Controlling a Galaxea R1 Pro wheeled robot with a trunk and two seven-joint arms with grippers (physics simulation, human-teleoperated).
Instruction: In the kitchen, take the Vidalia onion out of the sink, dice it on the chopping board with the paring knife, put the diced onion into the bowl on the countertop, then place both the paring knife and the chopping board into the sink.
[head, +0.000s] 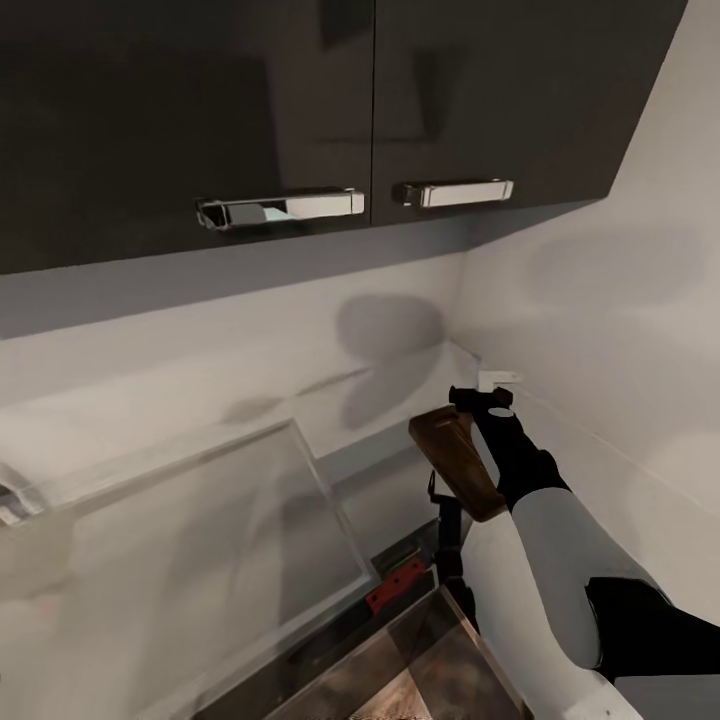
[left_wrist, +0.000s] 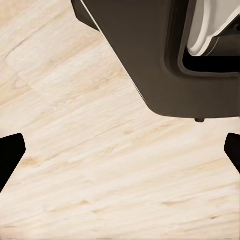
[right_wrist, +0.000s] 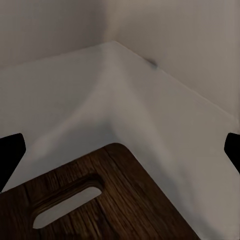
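The brown wooden chopping board (head: 452, 462) lies slanted under my right forearm, near the wall corner. Its slotted end (right_wrist: 70, 202) shows between the fingers in the right wrist view. My right gripper (head: 472, 396) (right_wrist: 120, 150) is open, fingertips wide apart and off the board. The steel sink (head: 330, 505) fills the lower left of the head view. A red oblong piece (head: 395, 585) at its near right corner may be the paring knife's handle; I cannot tell. My left gripper (left_wrist: 120, 150) is open over the light wood floor. The onion and the bowl are out of view.
Glossy black upper cabinets (head: 300, 90) with chrome handles (head: 285, 208) hang overhead. The pale backsplash (head: 250, 350) meets the right wall (head: 620, 330) in a corner. A small white part of my right gripper shows there. A dark upright post (head: 447, 530) stands beside the red piece.
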